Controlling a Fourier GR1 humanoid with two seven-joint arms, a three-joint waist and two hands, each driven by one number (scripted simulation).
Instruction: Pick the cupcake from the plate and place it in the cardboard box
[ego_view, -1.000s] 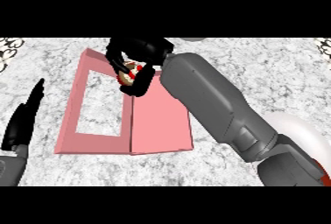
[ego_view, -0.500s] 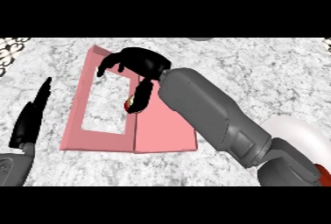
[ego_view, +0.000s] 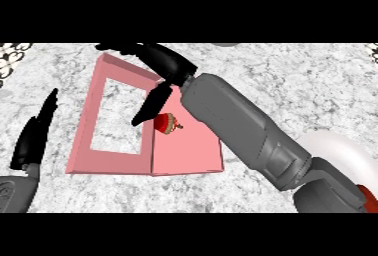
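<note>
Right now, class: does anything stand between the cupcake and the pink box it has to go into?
Nothing visible does. The cupcake already lies on the pink box, on its flat panel. The right hand is open just above it, no longer curled round it.

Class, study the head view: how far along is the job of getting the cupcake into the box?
Done: the cupcake lies on the pink box, out of the right hand, whose fingers are open above it. In hand: nothing; the left hand rests open at the left edge. Left: whether the cupcake sits fully inside is unclear, and the right hand is not yet clear of the box.
</note>
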